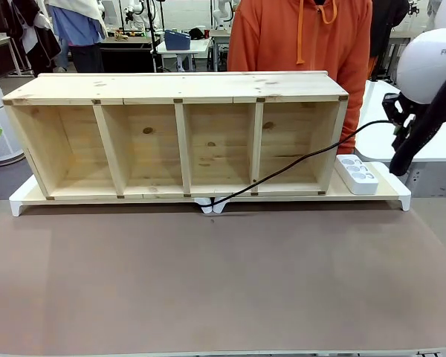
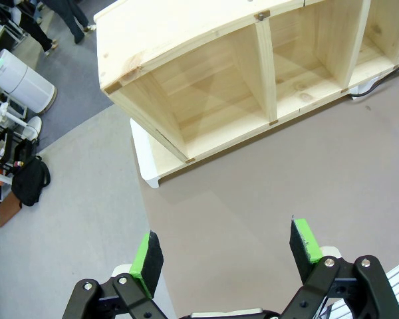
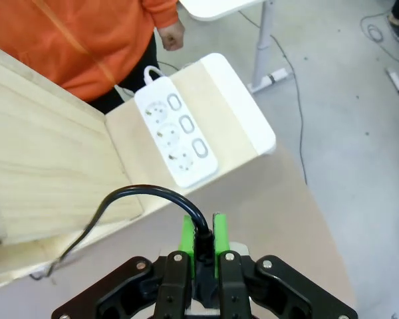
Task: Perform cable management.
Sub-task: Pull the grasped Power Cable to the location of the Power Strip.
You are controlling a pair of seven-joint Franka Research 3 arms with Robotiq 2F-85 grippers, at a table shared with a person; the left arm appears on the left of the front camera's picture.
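Your right fingers point(image 3: 186, 232) pinch the cable point(image 3: 146, 190) at its plug end.
The cable arcs from the wooden shelf's point(image 1: 178, 88) base to that grip, above the white power strip point(image 3: 179, 136); your left fingers point(image 2: 146, 259) stand spread over the table point(image 2: 253, 186).

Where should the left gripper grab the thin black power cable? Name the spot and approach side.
Take the thin black power cable on its straight, exposed stretch leaving the middle feet under the wooden shelf, from the front, fingers across it. The right gripper holds the plug end.
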